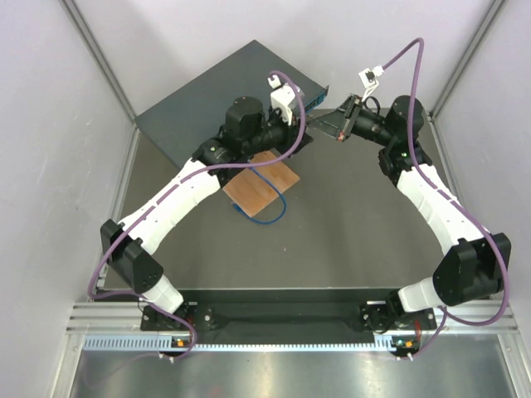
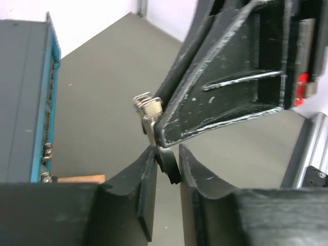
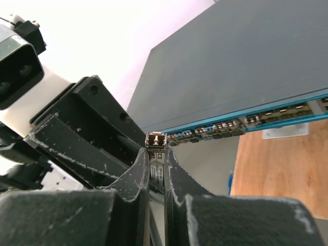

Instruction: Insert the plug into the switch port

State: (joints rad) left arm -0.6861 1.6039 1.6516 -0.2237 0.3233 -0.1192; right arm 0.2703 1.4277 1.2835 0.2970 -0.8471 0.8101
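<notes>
Right wrist view shows the jaws of the right gripper (image 3: 157,163) pinching the plug (image 3: 155,141), whose long axis seems to run forward out of them. The port row (image 3: 225,126) of the switch (image 3: 230,66) lies just beyond, up and to the right. Left wrist view alone shows the jaws of the left gripper (image 2: 165,166) nearly together around the plug's black tail (image 2: 170,168), grip unclear, with the switch raised above the surface (image 2: 102,102) at left.

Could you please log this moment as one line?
right gripper: jaws shut on plug; left gripper: jaws around plug tab; switch: plug not inserted
</notes>
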